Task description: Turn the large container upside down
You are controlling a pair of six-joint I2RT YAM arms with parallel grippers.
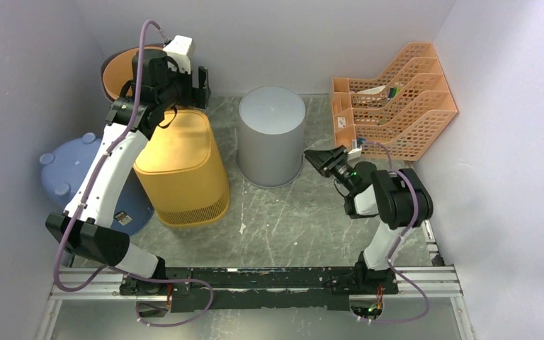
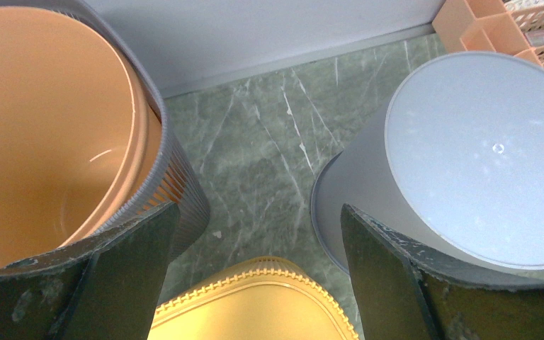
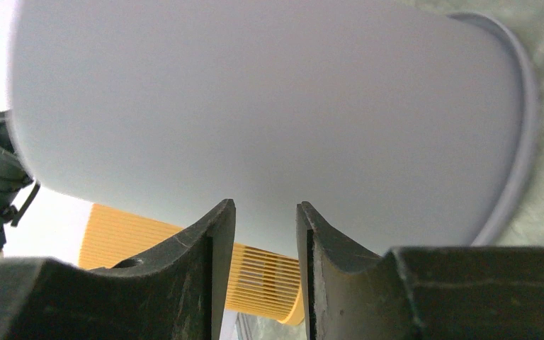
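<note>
The grey container (image 1: pixel 272 134) is a smooth, matte, slightly tapered plastic cylinder. It stands mid-table with its flat closed end up and its rim on the green marbled table (image 1: pixel 290 212). Just to its left is a yellow bin (image 1: pixel 184 166) with slatted sides and rounded corners. The right gripper (image 3: pixel 265 212) points at the container's wall, fingers narrowly parted, gripping nothing. The left gripper (image 2: pixel 255 219) hangs wide open and empty beside an orange-lined ribbed basket (image 2: pixel 42 127), which the left arm partly hides from above. The wrist views cut off the basket and the bin.
</note>
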